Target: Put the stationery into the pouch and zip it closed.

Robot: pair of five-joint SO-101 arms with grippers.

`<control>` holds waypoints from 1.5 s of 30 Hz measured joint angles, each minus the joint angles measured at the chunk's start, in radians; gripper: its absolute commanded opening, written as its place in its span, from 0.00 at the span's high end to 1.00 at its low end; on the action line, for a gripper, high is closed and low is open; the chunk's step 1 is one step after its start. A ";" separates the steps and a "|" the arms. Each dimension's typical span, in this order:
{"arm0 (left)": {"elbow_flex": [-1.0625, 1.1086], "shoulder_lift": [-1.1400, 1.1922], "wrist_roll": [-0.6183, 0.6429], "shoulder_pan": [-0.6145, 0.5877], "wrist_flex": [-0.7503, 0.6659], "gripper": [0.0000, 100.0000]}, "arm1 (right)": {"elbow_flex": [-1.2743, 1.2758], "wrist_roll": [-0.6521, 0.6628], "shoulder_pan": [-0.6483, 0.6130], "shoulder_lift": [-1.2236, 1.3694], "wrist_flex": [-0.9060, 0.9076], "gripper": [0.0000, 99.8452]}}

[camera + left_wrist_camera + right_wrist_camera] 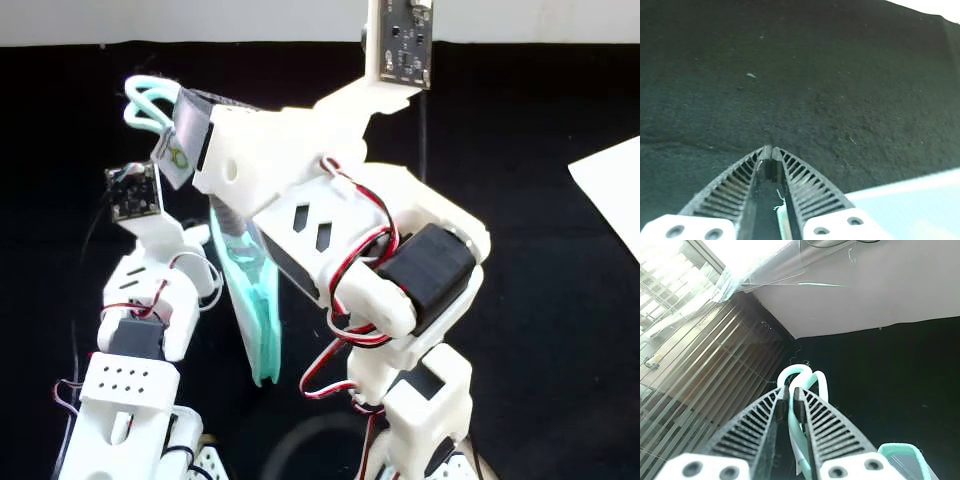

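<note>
Above the table [540,300], right jaws pinch the pouch loop [799,368]; left jaws seemingly pressed together.

High camera: fixed above the arms' base side, looking down and forward over the black table [540,300]. The arms are so near that they crowd the centre and lower left of my frame.
Left wrist camera: sits behind its own jaws and is aimed along them, close up, at the table cloth [805,75].
Right wrist camera: looks along its jaws past the table's far edge to a pale wall [880,290] and window blinds [705,350] at frame left.
Shared: the teal loop [799,368] mid-frame in my right wrist view is the teal loop [148,104] at upper left of the high view. The pouch [255,320] shows centre-left in the high view and lower right [910,205] in the left wrist view.
</note>
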 measured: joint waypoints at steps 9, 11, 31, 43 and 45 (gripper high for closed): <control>-0.184 0.000 0.000 -0.061 0.212 0.99 | 0.000 0.000 0.000 0.000 -0.003 0.99; -0.250 0.000 0.000 -0.110 0.261 0.99 | 0.000 0.000 0.000 0.000 -0.003 0.99; -1.220 -0.015 0.003 -0.284 1.343 0.75 | 0.000 0.000 0.000 0.000 -0.003 0.99; -1.201 -0.014 0.147 0.222 1.359 0.75 | 0.000 0.000 -0.003 0.000 -0.003 0.99; -1.197 -0.012 0.150 0.239 1.359 0.75 | 0.000 0.000 -0.002 0.000 -0.003 0.99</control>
